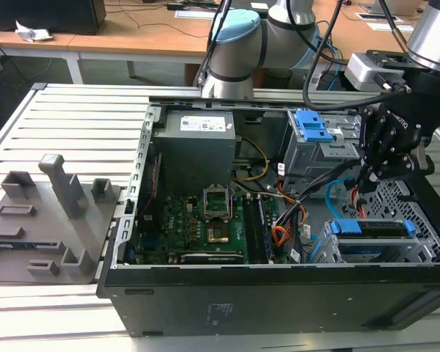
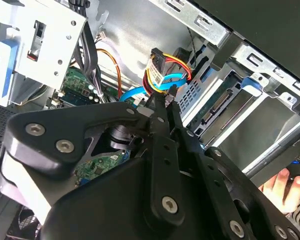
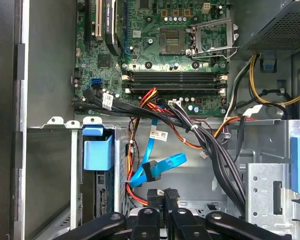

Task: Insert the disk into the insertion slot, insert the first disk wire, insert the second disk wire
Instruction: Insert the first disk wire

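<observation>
Inside the case, at the exterior view's right
The gripper, fingers clenched, hangs just beside the second disk wire

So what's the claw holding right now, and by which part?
Cannot be told. The claw sits just by the dark plug of the light blue cable, but any grip is hidden.
</observation>
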`<control>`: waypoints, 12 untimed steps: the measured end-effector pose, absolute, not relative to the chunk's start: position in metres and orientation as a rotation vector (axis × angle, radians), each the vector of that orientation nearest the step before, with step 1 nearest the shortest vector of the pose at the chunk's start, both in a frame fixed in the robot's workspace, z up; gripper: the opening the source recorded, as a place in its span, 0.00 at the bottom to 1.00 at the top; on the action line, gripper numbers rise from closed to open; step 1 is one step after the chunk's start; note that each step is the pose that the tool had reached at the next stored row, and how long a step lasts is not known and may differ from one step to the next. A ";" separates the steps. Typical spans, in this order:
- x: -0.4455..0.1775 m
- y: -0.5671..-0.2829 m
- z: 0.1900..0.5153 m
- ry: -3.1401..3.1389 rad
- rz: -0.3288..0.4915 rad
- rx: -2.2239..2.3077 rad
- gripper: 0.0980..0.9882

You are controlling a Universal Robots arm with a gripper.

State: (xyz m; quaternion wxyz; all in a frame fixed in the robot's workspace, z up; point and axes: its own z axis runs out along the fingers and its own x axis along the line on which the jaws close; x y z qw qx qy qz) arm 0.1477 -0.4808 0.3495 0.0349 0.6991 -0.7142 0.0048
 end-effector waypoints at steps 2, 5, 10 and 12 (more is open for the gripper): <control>0.148 -0.481 0.349 -2.195 0.015 2.149 0.07; 0.150 -0.481 0.349 -2.195 0.014 2.148 0.07; 0.153 -0.485 0.349 -2.194 0.013 2.148 0.07; 0.153 -0.499 0.349 -2.195 0.013 2.148 0.07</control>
